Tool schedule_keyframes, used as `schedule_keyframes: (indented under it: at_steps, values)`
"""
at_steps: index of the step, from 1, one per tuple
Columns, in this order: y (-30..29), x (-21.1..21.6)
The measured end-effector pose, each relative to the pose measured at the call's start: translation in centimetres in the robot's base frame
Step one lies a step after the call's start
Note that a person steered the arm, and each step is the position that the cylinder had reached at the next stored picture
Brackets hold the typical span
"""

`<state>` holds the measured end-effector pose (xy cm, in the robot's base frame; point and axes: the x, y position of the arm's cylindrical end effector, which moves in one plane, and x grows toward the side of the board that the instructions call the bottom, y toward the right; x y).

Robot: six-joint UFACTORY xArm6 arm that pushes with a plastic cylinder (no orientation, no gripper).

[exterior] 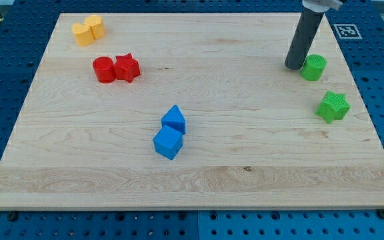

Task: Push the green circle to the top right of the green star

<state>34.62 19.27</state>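
The green circle (313, 67) stands near the board's right edge, in the upper part of the view. The green star (333, 107) lies below it and slightly to its right, apart from it. My tip (293, 67) rests on the board just left of the green circle, touching or nearly touching its left side. The dark rod rises from there toward the view's top right.
A red circle (103, 69) and a red star (127, 67) touch at the upper left. Two yellow blocks (88, 29) sit at the top left corner. Two blue blocks (171, 133) lie near the middle. The wooden board (245, 167) lies on a blue pegboard.
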Motion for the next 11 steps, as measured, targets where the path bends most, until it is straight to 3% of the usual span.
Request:
schedule_keyframes:
  at_steps: [2,5,11]
  values:
    - [1.1,-6.1]
    - [5.8,-3.9]
    - [5.7,-1.9]
